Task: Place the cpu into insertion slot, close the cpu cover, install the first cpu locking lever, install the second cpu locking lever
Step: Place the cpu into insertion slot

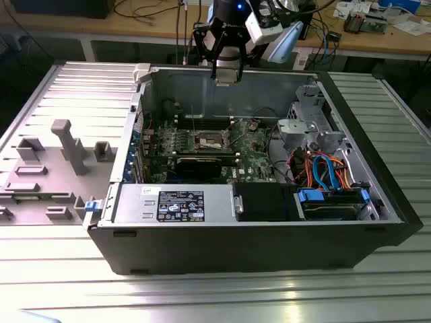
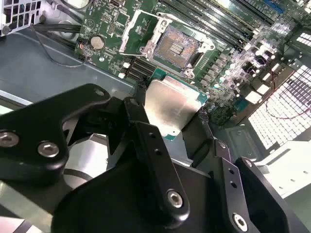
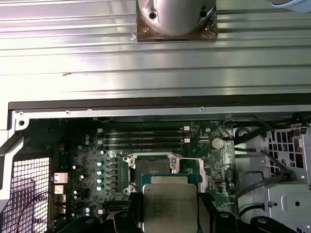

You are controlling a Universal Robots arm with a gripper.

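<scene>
Exterior view shows the arm (image 1: pixel 227 33) above the case (image 1: pixel 236 249); second wrist view, jaws gripping the cpu (image 2: pixel 170 109).

Table (image 1: pixel 60 282): ribbed grey metal, streaked with glare.
Workbench (image 1: pixel 101 28): pale wood along the back, strewn with cables (image 1: pixel 138 9).

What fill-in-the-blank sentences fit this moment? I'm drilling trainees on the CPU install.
1. The gripper is shut on the ___.
2. With no chip in it, the insertion slot is ___.
3. The motherboard around the slot is coloured ___.
Missing words: cpu; empty; green.
</scene>
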